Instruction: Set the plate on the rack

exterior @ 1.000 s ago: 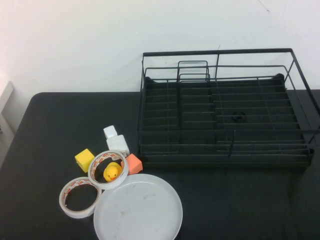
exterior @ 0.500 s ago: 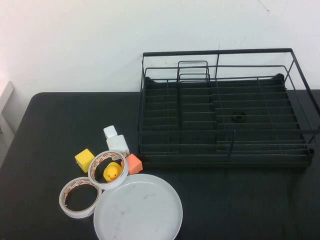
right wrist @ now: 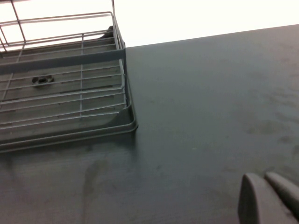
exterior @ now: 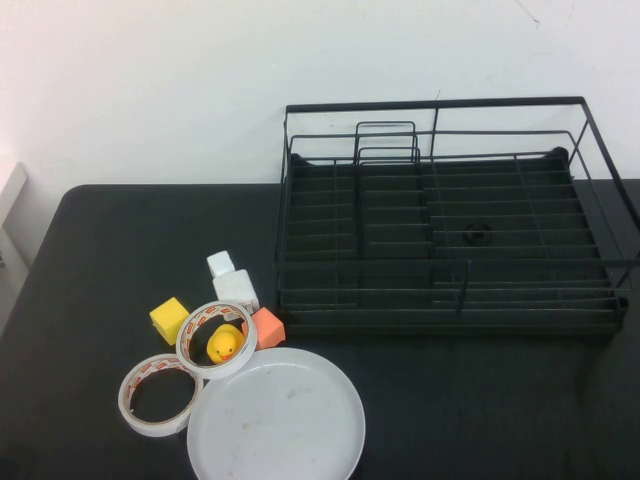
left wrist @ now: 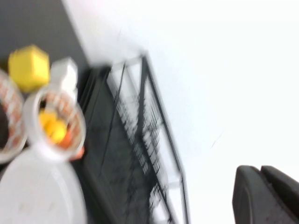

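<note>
The white plate lies flat on the black table near its front edge, left of centre; it also shows in the left wrist view. The black wire rack stands empty at the back right and shows in the left wrist view and the right wrist view. Neither arm shows in the high view. My left gripper is shut and empty, held above the table on the plate's side. My right gripper is shut and empty over bare table beside the rack's right end.
Two tape rolls touch the plate's left rim; a yellow duck sits inside the farther one. A yellow cube, an orange cube and white blocks stand behind them. A white wall backs the table.
</note>
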